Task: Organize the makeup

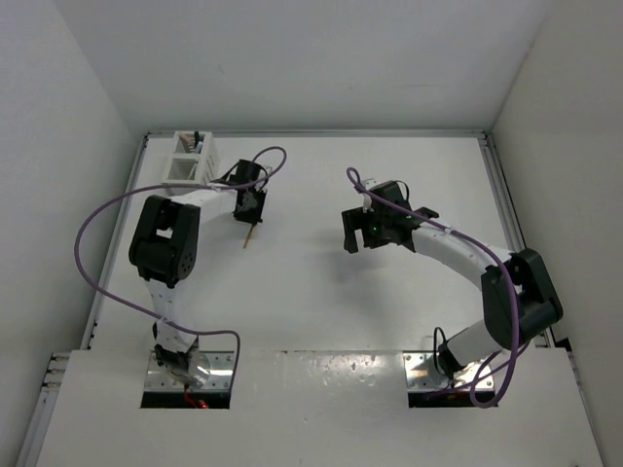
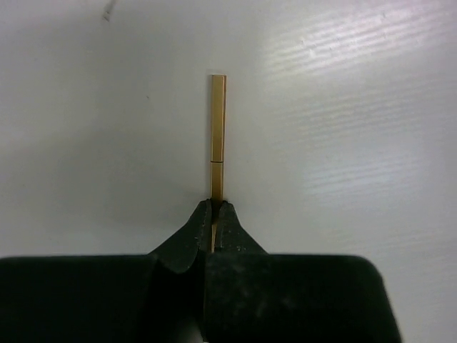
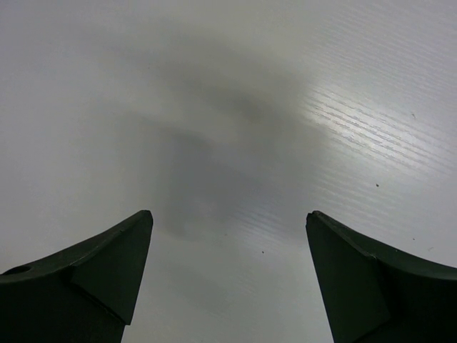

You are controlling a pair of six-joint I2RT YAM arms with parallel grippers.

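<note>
My left gripper [image 1: 250,218] is shut on one end of a slim tan makeup stick [image 2: 218,128]. The stick points straight out from the fingertips over the bare white table and also shows in the top view [image 1: 249,236]. The left wrist view shows the jaws pinched tight on it [image 2: 215,206]. My right gripper [image 1: 357,236] is open and empty over the middle of the table, its two fingers [image 3: 107,264] wide apart. The white slotted rack [image 1: 188,158] stands at the back left with a dark stick upright in it. The other makeup stick in view is the one in the rack.
White walls enclose the table on three sides. A raised rail [image 1: 496,185] runs along the right edge. Purple cables loop from both arms. The rack stands just left of my left gripper.
</note>
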